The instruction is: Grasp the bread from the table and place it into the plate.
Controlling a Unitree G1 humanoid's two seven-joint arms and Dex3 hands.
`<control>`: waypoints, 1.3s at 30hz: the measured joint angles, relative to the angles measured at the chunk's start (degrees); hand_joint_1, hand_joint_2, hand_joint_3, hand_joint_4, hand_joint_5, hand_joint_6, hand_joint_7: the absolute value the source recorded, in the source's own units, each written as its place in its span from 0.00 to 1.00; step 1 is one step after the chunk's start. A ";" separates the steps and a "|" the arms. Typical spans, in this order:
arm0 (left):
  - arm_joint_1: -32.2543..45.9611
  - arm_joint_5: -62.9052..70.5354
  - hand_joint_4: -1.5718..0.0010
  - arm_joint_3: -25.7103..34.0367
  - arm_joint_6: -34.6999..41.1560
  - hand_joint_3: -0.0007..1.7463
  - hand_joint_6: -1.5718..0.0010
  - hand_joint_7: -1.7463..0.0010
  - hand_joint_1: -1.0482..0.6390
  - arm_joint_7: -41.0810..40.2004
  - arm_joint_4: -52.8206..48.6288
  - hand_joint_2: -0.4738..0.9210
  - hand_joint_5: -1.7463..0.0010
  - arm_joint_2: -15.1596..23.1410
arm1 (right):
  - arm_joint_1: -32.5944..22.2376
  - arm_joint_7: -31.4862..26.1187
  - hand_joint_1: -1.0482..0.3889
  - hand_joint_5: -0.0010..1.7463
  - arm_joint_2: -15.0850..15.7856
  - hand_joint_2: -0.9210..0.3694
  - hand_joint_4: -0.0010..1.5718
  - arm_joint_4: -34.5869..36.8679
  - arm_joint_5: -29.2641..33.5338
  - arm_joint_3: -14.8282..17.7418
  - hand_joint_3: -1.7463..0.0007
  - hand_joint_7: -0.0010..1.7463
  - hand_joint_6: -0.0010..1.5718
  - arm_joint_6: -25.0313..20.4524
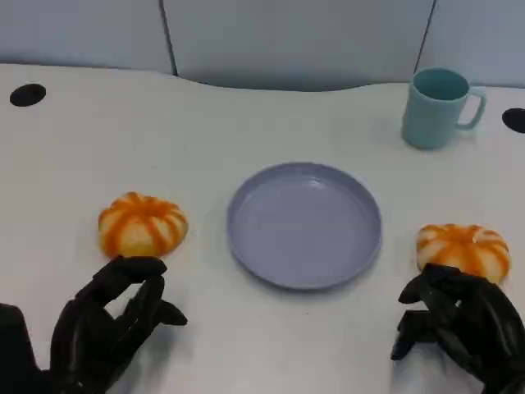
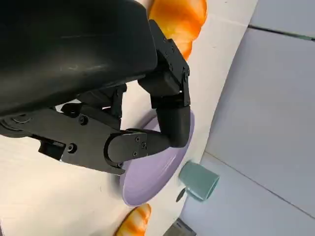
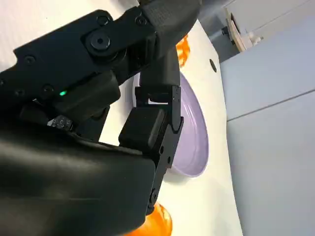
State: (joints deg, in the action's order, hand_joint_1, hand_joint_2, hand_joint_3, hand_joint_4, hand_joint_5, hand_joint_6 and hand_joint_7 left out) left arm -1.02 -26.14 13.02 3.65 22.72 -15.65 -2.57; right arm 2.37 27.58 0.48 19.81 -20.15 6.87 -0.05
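Two breads on the tabletop (image 1: pixel 246 345), one each side of the empty lavender plate (image 1: pixel 304 223) at centre. The left bread (image 1: pixel 142 224) lies toward the left edge, just beyond the left robot hand (image 1: pixel 111 316), fingers loosely curled, nothing in them. The right bread (image 1: pixel 463 249) sits by the right robot hand (image 1: pixel 455 324), likewise curled and empty. Teal mug (image 1: pixel 437 107) at the far right corner.

The head camera looked down on the table (image 1: pixel 246 345) from above. Each wrist camera sat close behind its hand, tilted; all shared the plate (image 1: pixel 304 223).
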 measured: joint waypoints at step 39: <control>-0.07 3.12 0.57 -0.85 -7.43 0.17 0.48 0.83 0.45 1.48 -1.24 1.00 0.38 0.37 | 0.47 1.19 0.06 0.49 -0.05 0.10 0.91 1.51 -0.56 0.53 1.00 0.46 0.80 0.63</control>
State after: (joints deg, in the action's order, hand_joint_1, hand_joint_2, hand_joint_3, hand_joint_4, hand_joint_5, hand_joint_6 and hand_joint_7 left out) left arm -1.09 -23.02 12.17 -3.77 24.20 -16.89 -2.20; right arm 2.84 28.77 0.42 21.32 -20.71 7.40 0.58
